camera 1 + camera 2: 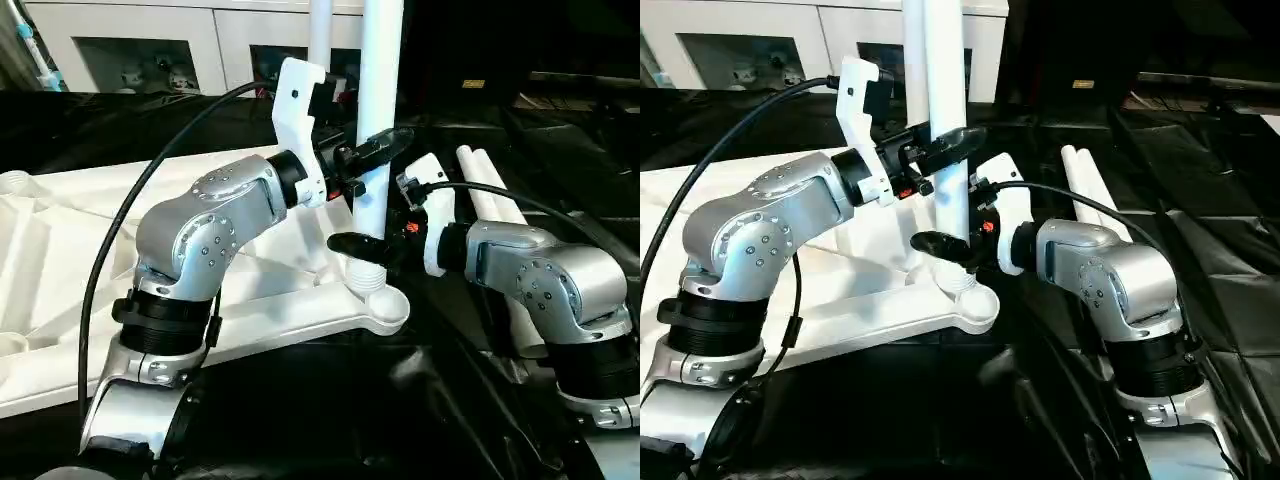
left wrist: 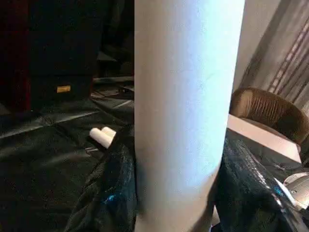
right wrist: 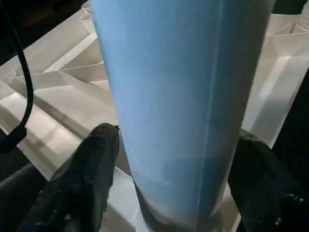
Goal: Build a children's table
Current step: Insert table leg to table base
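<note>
Cabinet (image 1: 150,40): white, glass-fronted, against the back wall, small figures inside.
Floor covering (image 1: 1220,200): black, crinkled sheeting.
Chair (image 2: 270,113): brown, woven, rounded back.

Smooth white plastic leg (image 1: 379,120), glossy black sheeting (image 1: 330,410)

The upright leg (image 1: 378,120) runs off the frame's top edge; the left gripper (image 1: 372,152) hides part of it mid-frame.
</note>
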Controlling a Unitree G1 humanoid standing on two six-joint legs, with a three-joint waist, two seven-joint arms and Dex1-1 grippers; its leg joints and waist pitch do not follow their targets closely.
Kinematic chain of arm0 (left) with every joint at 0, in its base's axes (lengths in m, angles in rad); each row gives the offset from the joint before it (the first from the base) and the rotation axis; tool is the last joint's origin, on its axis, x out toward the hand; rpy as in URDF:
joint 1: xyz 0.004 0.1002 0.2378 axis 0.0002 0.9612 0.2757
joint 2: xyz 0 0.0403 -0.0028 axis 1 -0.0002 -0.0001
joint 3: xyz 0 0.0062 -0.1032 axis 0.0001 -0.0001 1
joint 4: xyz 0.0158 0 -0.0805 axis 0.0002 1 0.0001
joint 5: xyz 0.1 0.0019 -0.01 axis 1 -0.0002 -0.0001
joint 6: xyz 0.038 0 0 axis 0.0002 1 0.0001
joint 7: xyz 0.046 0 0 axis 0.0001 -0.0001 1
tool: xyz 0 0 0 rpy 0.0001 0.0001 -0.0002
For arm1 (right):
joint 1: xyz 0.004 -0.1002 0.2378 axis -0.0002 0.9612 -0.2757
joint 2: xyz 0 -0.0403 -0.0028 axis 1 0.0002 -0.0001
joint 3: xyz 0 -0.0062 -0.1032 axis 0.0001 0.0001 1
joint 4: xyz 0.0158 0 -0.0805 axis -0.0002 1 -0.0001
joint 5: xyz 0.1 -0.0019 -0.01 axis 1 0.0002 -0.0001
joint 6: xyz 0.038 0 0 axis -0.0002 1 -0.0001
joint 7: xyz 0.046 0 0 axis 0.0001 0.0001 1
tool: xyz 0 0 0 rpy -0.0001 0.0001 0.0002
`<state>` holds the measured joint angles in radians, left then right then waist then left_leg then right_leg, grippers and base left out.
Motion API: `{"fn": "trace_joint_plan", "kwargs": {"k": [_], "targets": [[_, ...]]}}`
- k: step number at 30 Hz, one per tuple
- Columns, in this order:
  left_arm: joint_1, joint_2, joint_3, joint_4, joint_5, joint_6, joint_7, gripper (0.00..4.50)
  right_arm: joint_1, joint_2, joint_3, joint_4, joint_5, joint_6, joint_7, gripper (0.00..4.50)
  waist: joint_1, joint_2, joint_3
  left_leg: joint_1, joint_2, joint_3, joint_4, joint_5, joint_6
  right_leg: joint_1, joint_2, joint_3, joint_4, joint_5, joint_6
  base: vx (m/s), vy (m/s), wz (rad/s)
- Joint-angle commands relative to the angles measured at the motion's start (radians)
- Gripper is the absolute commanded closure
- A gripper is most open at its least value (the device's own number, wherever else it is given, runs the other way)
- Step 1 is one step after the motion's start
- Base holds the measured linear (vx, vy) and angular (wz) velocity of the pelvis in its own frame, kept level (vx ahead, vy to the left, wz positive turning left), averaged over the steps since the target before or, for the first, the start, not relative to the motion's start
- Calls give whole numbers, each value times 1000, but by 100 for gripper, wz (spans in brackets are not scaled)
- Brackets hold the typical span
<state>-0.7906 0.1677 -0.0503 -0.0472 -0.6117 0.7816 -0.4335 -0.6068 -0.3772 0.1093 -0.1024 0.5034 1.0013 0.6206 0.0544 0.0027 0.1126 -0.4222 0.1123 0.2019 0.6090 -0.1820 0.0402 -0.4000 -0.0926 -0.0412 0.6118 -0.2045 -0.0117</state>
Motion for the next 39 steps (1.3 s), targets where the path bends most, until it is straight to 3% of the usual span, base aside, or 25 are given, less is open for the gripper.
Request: {"fn": "trace_joint_plan", "kwargs": {"k": [1,17,26,27,29,34,35,36,37,39], "targets": [[-11,3,-7,-19,9,5,-10,272,-3,-13,6,-6,2,1,12,131,-1,-7,-77,47,113,-52,-72,-19,52,46,-79,45,-42,70,-287,0,0,0],[-21,2,-3,-11,8,5,-24,272,11,-24,22,-6,1,6,41,255,1,-6,-79,46,112,-52,-70,-21,55,49,-80,45,-40,76,-293,0,0,0],[-24,-4,11,-8,30,4,16,272,16,-24,15,4,-9,-24,33,262,2,-4,-81,46,113,-53,-69,-27,48,50,-79,45,-39,83,-294,0,0,0],[-25,-11,26,-3,16,5,17,216,17,-19,3,9,-14,-37,23,262,4,-2,-83,46,112,-53,-69,-29,45,51,-80,44,-39,81,-296,0,0,0],[-23,-14,36,-3,0,1,4,202,17,-15,-6,12,-15,-46,17,263,4,0,-84,47,112,-54,-69,-29,44,50,-79,43,-39,80,-297,0,0,0],[-10,-102,161,2,-90,-144,9,168,17,37,-98,8,4,-129,-27,264,6,3,-89,46,113,-52,-67,-48,41,53,-81,43,-40,96,-313,0,0,0],[-8,-133,205,10,-126,-190,13,163,16,53,-129,5,18,-142,-42,264,5,2,-87,44,113,-50,-68,-53,46,53,-82,44,-43,95,-319,0,0,0],[-7,-192,296,21,-231,-236,36,160,11,81,-183,7,42,-157,-75,264,8,5,-92,45,113,-52,-67,-54,46,55,-83,42,-40,101,-322,0,0,0],[-9,-218,338,26,-287,-246,52,160,9,94,-207,10,51,-164,-91,264,8,4,-92,43,113,-52,-67,-62,42,54,-83,41,-37,111,-339,0,0,0],[-12,-257,404,34,-354,-287,93,160,6,103,-233,16,52,-184,-116,264,7,6,-92,45,111,-51,-67,-75,45,52,-77,39,-40,103,-336,0,0,0]]}}
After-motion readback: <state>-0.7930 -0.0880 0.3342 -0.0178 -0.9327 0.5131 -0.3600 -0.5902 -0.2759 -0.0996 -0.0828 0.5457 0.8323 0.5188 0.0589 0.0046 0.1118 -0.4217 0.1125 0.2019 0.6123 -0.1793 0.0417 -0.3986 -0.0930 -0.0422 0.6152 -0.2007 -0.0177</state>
